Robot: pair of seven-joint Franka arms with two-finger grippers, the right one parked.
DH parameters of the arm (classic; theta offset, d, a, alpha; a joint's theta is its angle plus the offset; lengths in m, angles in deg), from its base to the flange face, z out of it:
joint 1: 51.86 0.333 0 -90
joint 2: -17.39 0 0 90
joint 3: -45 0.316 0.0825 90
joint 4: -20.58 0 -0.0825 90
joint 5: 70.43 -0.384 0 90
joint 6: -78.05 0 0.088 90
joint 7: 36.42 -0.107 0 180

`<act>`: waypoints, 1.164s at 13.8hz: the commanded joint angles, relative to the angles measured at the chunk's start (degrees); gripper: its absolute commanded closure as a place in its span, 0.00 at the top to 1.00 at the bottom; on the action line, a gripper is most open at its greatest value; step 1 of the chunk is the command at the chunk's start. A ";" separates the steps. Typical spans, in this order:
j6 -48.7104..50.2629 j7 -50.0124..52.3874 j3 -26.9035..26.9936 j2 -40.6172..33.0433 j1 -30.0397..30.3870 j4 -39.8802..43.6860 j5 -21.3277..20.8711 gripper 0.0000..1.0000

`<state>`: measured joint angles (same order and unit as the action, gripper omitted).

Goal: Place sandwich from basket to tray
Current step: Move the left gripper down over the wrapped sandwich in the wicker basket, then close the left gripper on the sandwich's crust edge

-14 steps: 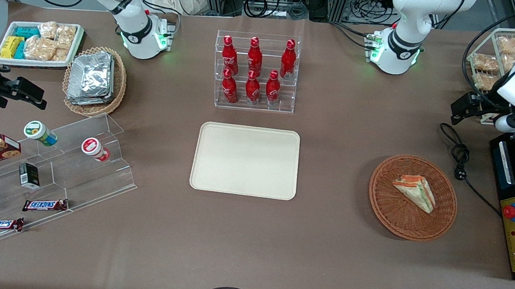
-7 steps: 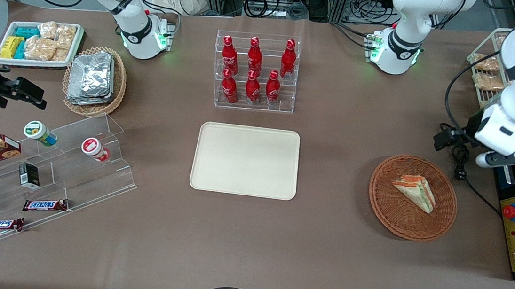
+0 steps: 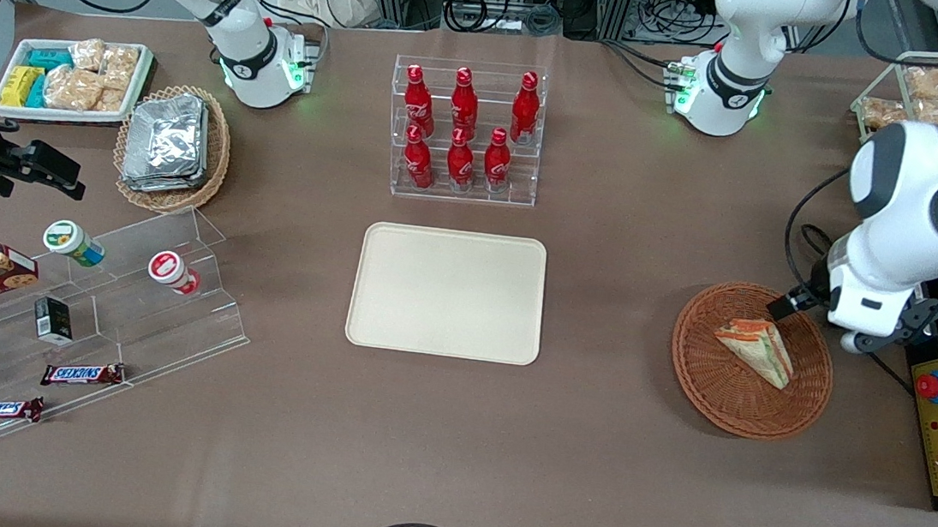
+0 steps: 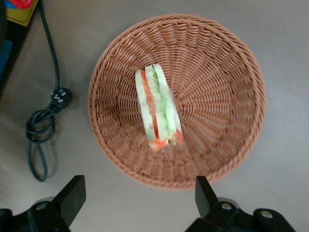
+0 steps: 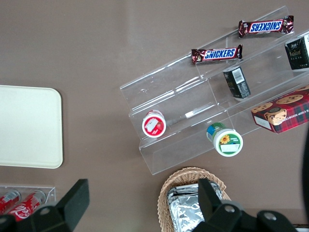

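Sandwich, a clear-wrapped triangular wedge with orange, red and green filling layers, lies on its side in the round orange-brown wicker basket, roughly at the basket's centre; in the left wrist view the same sandwich rests on the woven floor of the basket with its layered cut face upward. Left gripper hovers above the basket with its fingers spread wide, holding nothing, and apart from the sandwich; in the front view the gripper sits over the basket rim on the side toward the working arm's end of the table. Cream-beige rectangular tray lies flat on the brown table, well apart from the basket, toward the parked arm's end. Clear rack of red bottles stands farther from the front camera than the tray. Coiled black cable with plug lies on the table just beside the basket. Black control box with red button lies near the basket at the working arm's end.
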<state>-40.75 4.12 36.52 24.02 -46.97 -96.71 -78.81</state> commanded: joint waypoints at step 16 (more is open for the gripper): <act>-16.72 21.50 0.39 13.76 0.03 -1.98 -9.28 0.32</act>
<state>-56.51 23.83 36.85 37.76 -46.96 -98.56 -86.68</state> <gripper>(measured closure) 0.260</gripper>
